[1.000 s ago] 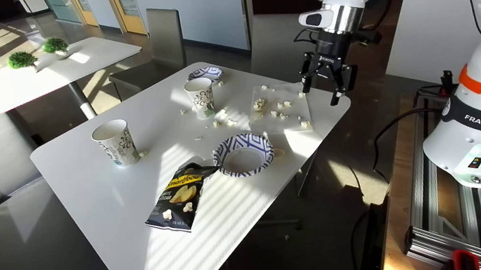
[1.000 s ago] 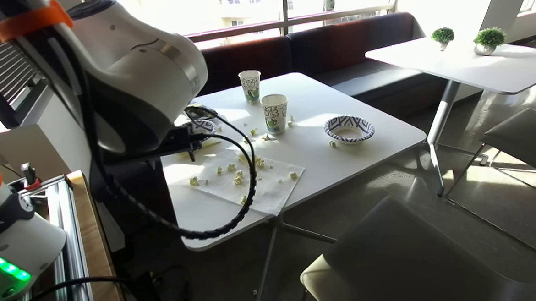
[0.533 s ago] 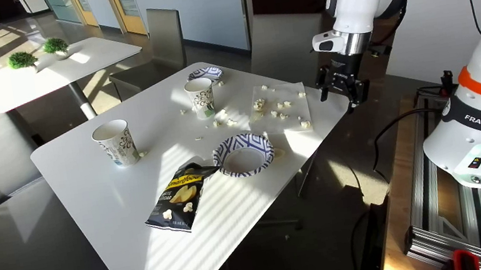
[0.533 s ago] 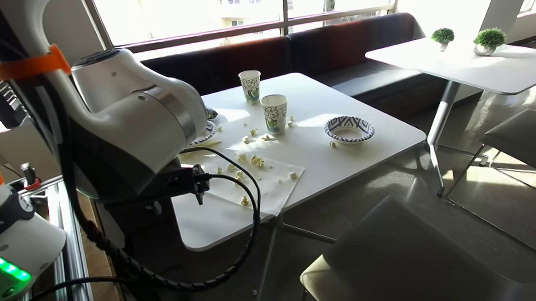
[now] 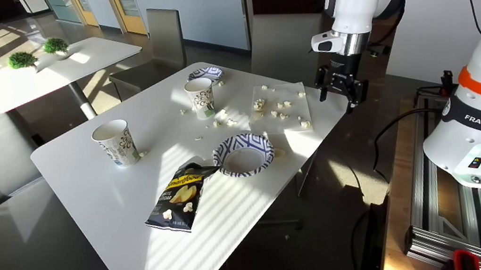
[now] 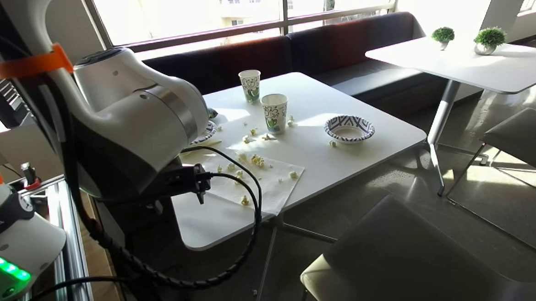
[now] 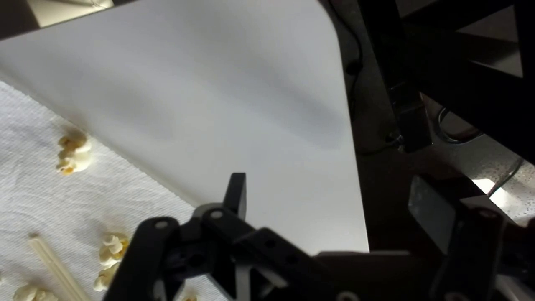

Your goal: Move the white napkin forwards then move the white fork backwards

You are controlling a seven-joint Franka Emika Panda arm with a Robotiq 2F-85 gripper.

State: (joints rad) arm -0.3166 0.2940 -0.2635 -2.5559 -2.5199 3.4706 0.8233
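Note:
The white napkin (image 5: 281,121) lies flat near the table's corner with popcorn scattered over it; the wrist view shows its textured edge and part of its surface (image 7: 138,196). On it, at the lower left of the wrist view, lies a slim pale handle, apparently of the white fork (image 7: 58,267); the rest of it is out of frame. My gripper (image 5: 336,102) hangs beside the napkin at the table's edge, not touching it. In the wrist view the gripper (image 7: 334,200) is wide open, the table edge showing between its fingers. The arm hides its fingers in an exterior view.
Two paper cups (image 5: 115,144) (image 5: 201,98) and a blue-and-white bowl (image 5: 243,155) share the table (image 5: 156,114) with a black snack bag (image 5: 183,197). Another patterned bowl (image 6: 349,129) stands farther off. A dark chair (image 6: 406,253) is beside the table.
The gripper has drawn back from the napkin toward the robot's base, then nearly stopped over the last half second. It has stayed open. Everything on the table looks unmoved.

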